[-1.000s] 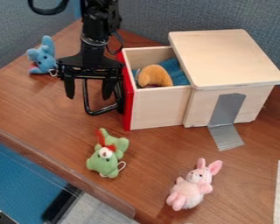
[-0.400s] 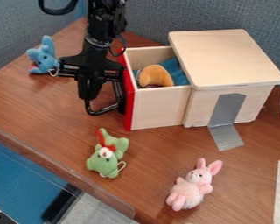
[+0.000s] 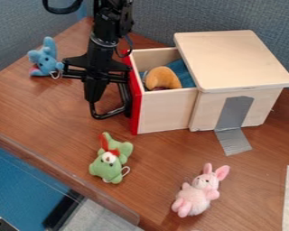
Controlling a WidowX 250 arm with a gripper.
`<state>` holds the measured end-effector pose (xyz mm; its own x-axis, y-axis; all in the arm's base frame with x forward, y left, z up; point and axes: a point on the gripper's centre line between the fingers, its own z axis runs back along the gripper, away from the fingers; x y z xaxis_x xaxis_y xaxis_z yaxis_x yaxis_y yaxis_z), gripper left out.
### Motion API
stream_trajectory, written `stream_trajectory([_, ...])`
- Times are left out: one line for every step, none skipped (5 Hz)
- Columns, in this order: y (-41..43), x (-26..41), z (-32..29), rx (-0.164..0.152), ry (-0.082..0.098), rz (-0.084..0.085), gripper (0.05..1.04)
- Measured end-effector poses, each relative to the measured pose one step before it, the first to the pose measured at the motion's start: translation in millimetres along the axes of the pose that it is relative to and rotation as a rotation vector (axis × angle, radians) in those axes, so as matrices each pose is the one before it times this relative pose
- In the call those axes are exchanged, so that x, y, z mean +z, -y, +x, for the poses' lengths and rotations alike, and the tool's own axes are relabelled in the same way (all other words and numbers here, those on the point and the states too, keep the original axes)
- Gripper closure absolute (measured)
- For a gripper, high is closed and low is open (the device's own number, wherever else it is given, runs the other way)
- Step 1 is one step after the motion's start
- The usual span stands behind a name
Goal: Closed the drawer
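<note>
Near the far edge of the table, your gripper hangs, fingers closed on the handle of the open drawer, which looks light and stiff.

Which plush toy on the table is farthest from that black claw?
The pink bunny, lowest in view; the green toy and blue toy lie nearer.
</note>
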<state>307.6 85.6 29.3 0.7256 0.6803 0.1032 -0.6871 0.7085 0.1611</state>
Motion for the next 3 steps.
stream_trajectory([1.75, 0.67, -0.67, 0.0035, 0.0011, -0.0004, 1.035])
stream_trajectory([0.83, 0.19, -0.77, -0.0098, -0.0015, -0.0002, 1.015])
stream_trajectory([-0.94, -0.39, -0.25, -0.0074, -0.0018, 0.0029, 0.87])
